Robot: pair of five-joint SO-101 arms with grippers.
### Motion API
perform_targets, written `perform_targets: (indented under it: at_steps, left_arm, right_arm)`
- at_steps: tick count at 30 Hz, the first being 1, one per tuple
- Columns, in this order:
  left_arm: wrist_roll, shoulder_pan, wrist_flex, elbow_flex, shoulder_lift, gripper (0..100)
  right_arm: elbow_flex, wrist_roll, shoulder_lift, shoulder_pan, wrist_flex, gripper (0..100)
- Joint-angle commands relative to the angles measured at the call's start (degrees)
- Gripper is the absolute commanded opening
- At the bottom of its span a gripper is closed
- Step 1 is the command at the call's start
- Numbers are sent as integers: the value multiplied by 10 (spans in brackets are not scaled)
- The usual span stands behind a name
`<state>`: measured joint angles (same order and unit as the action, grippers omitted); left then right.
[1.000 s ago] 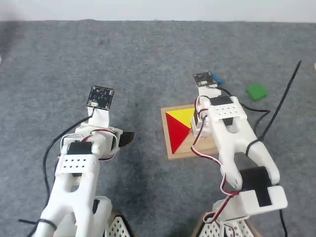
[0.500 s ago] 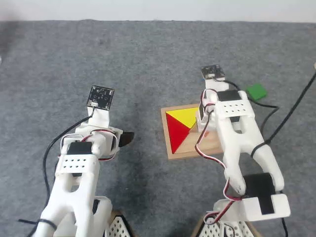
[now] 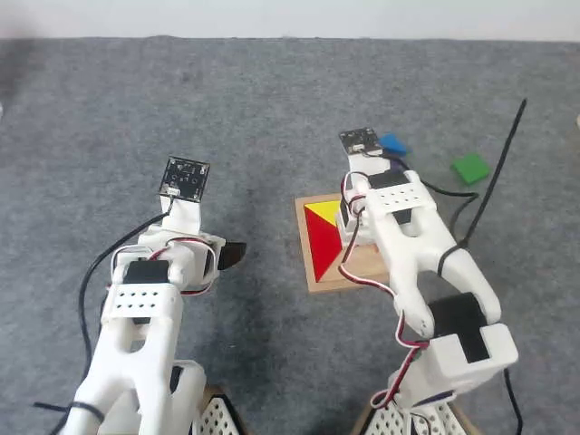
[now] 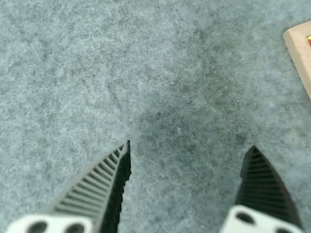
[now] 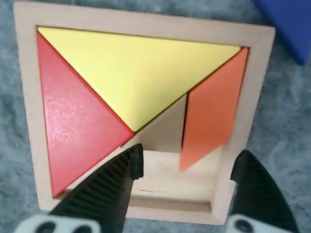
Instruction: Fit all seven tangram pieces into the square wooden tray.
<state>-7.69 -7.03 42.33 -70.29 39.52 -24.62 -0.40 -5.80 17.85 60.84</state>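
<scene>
- Right wrist view: I am looking at the square wooden tray (image 5: 146,22), which is holding a large yellow triangle (image 5: 136,73), a large red triangle (image 5: 73,121) and an orange parallelogram (image 5: 211,107). Some floor between red and orange is lying bare.
- The right gripper (image 5: 189,158) is hanging over that bare part, jaws apart, carrying nothing.
- In the high view, a blue piece (image 3: 393,143) and a green square (image 3: 470,168) are lying on the grey carpet (image 3: 227,109), outside the tray.
- The left gripper (image 4: 190,145) is hovering above carpet, jaws apart too.
- I am worrying that a low sweep toward the blue piece could catch the orange parallelogram and shift the tray.
</scene>
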Motion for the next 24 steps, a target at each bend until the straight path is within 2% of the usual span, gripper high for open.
perform_targets:
  at_steps: [1, 9, 13, 24]
  left_arm:
    - [-5, 2, -9, 2, 14, 346]
    - [-5, 2, -9, 2, 14, 346]
    - [-5, 2, -9, 2, 14, 346]
    - [-5, 2, -9, 2, 14, 346]
  right_arm:
    - [31, -7, 12, -2, -3, 299]
    - [28, -4, 145, -63, 65, 299]
    - [16, 38, 192, -83, 112, 299]
    - [-59, 40, 106, -87, 38, 299]
